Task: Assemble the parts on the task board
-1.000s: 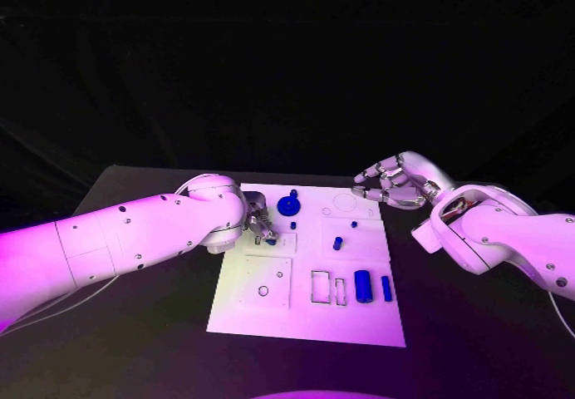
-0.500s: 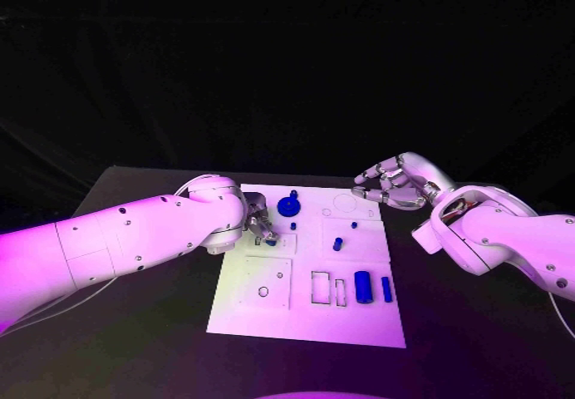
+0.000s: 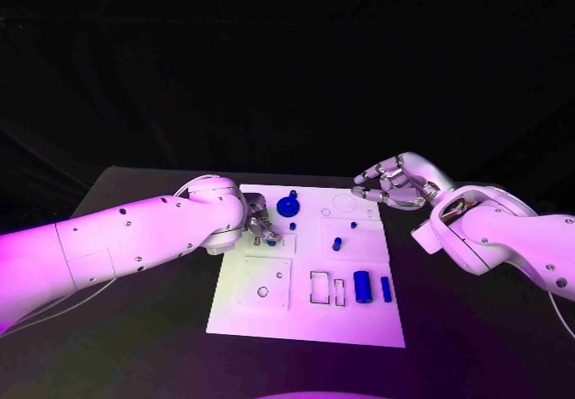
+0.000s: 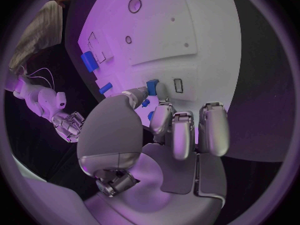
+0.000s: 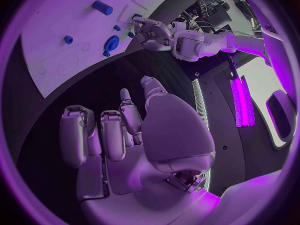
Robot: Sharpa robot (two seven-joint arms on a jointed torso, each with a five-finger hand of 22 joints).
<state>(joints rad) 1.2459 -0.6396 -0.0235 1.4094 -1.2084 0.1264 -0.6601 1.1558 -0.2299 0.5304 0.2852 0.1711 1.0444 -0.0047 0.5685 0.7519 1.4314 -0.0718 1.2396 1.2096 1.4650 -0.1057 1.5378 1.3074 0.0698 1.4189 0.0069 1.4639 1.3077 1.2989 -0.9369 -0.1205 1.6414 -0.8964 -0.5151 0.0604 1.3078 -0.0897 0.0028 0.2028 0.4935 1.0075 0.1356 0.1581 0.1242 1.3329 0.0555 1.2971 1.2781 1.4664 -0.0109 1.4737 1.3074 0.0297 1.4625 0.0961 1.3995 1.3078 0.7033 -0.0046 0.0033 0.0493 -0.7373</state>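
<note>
The white task board (image 3: 306,316) lies in the middle of the black table. My left hand (image 3: 262,226) hovers over its far left part and pinches a small blue part (image 4: 152,85) between thumb and finger, just above the board (image 4: 187,30). A round blue part (image 3: 289,205) stands close beyond that hand. A small blue peg (image 3: 336,243), a wide blue block (image 3: 362,286) and a slim blue bar (image 3: 387,288) lie on the board's right half. My right hand (image 3: 390,187) hangs off the board's far right corner, fingers apart and holding nothing (image 5: 119,135).
Rectangular slots (image 3: 321,287) and a round hole (image 3: 262,291) are cut in the near half of the board. A faint round recess (image 3: 345,202) marks the far right corner. Black table (image 3: 144,332) surrounds the board on all sides.
</note>
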